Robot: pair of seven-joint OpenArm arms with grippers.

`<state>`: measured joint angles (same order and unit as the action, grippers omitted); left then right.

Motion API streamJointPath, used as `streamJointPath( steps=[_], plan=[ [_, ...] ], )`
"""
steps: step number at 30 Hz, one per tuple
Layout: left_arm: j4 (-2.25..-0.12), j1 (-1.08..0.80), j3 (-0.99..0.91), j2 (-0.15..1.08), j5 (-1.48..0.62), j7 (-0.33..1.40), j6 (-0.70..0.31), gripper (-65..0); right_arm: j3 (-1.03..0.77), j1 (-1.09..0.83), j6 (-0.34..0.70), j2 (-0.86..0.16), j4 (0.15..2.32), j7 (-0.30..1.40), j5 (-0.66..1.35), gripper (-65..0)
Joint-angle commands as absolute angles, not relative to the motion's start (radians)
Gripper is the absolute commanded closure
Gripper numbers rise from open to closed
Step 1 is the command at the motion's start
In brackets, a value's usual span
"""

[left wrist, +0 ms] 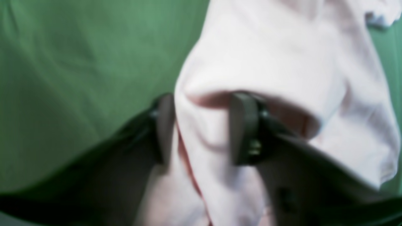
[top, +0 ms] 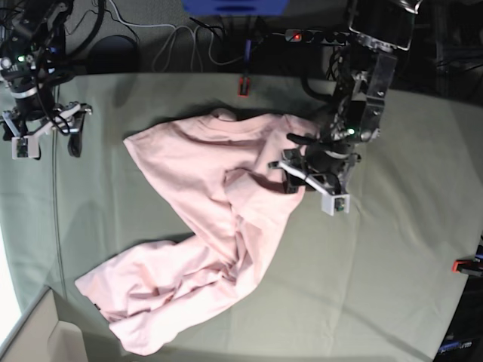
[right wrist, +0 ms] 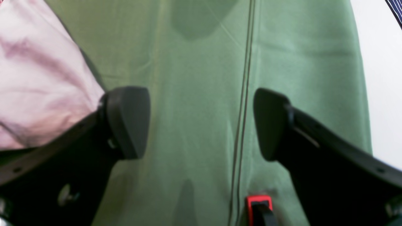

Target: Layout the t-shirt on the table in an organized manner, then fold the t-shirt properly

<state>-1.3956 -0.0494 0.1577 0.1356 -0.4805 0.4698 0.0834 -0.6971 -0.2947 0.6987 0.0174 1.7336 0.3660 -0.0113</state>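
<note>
We find the t-shirt [top: 204,234] crumpled across the desk [top: 392,249], running from centre to the near left corner. The left hand [left wrist: 201,131] is closing on a fold of its far right edge. The right hand [right wrist: 201,122] hangs open over bare cloth, far left.

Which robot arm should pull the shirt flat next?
Probably the left. Its end effector is already closing on a fold of the t-shirt, while the right end effector hangs open over bare table.
</note>
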Motion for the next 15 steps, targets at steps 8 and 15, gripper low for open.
streamJointPath(
  steps=[8, 15],
  plan=[
    [-1.547, -0.059, 0.154, 0.151, -0.486, 0.45, 0.079, -19.6, -0.662, -0.292, 0.698, 0.008, 1.719, 0.34, 0.005, -52.4],
    [-1.549, -0.096, 0.091, 0.157, -0.486, 0.452, 0.081, 0.0, -0.661, -0.292, 0.698, 0.008, 1.692, 0.338, 0.005, -52.4]
  ],
)
